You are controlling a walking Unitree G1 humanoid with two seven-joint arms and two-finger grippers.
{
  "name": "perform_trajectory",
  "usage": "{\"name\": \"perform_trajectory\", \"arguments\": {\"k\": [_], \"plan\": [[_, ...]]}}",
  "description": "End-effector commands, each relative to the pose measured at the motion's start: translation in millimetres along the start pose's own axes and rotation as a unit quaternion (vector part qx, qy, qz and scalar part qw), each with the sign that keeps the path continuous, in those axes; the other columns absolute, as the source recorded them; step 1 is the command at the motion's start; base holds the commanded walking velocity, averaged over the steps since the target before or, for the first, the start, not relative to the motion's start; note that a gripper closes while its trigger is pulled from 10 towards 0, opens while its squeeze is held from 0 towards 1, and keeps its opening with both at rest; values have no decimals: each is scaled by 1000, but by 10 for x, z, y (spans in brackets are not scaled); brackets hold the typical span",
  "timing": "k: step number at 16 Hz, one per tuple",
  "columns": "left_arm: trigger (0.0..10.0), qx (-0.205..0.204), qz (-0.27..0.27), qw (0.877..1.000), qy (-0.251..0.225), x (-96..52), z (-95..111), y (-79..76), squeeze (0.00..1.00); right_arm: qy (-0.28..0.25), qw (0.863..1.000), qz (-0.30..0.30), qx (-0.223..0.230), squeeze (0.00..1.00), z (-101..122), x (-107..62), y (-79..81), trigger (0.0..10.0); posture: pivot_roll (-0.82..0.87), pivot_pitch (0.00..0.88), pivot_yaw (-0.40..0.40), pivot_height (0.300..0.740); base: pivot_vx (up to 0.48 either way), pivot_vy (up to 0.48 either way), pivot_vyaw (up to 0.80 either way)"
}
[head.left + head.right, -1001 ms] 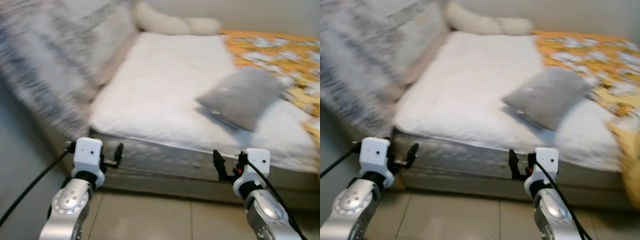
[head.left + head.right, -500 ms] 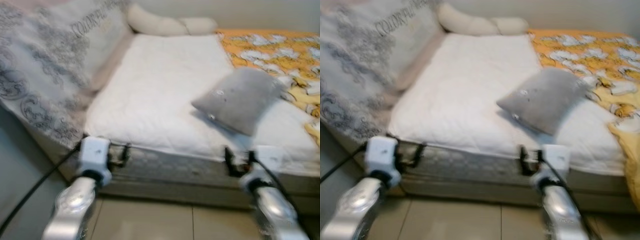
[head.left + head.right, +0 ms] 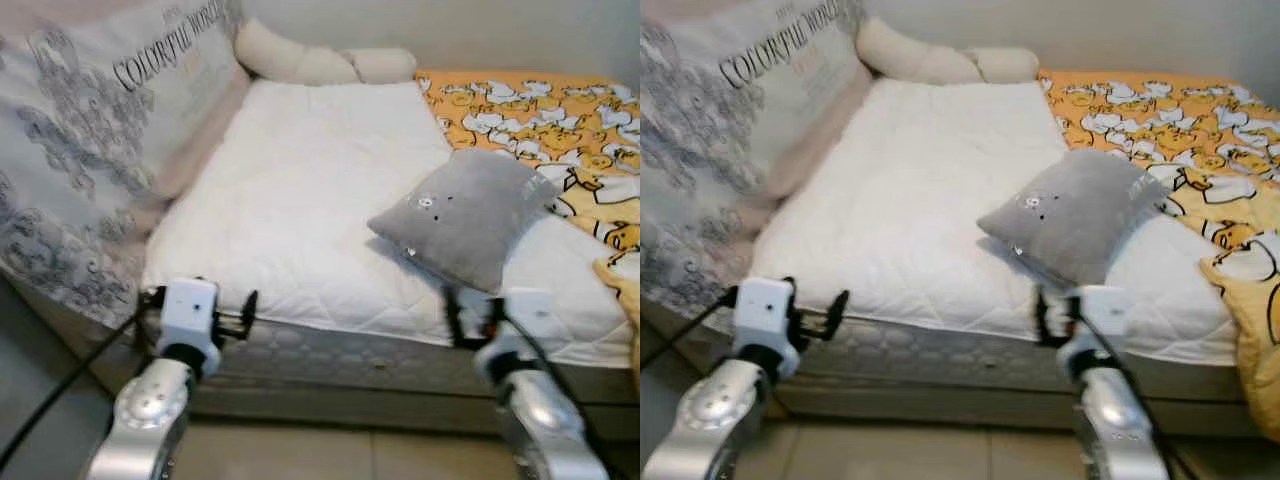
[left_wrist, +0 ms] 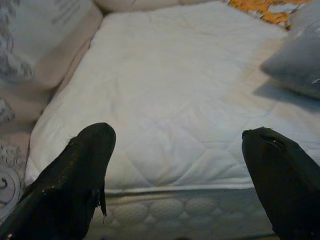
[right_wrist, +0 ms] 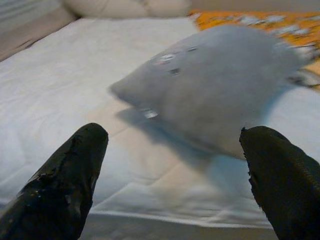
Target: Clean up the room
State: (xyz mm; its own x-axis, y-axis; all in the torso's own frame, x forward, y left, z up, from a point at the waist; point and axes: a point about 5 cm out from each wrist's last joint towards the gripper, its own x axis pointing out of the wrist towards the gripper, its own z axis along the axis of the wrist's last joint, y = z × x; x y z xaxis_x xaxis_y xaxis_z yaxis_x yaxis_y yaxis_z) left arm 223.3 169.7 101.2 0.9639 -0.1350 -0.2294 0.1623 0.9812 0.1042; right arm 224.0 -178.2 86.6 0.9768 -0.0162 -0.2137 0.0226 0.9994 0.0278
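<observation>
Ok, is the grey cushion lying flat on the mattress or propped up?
Propped and tilted. The grey cushion leans with its far side raised against the bunched yellow duck-print blanket, its near corner down on the white mattress, shadow beneath.

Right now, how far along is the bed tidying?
Nothing looks done yet. The grey square cushion lies askew on the white quilted mattress, and the orange duck-print blanket is rumpled along the robot's right side. In hand: nothing. The left gripper and right gripper hover at the mattress edge, jaws open, the right facing the cushion. Straightening cushion and blanket remains.
</observation>
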Motion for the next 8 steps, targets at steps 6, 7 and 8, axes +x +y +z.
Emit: {"name": "perform_trajectory", "arguments": {"k": [6,7,8], "plan": [[10000,-2,-2,1000,-3,41,11,-17,0,-11,1000,-5,9,0,40,56,-35,10000,-73,0,-28,740,289,0,-782],[10000,-2,-2,1000,-4,43,15,-18,0,-11,1000,-5,8,0,39,61,-43,10000,-72,0,-29,740,292,0,-775],[10000,-2,-2,1000,-5,43,18,-18,0,-11,1000,-5,8,0,35,62,-49,10000,-73,0,-29,740,289,0,-644]]}}
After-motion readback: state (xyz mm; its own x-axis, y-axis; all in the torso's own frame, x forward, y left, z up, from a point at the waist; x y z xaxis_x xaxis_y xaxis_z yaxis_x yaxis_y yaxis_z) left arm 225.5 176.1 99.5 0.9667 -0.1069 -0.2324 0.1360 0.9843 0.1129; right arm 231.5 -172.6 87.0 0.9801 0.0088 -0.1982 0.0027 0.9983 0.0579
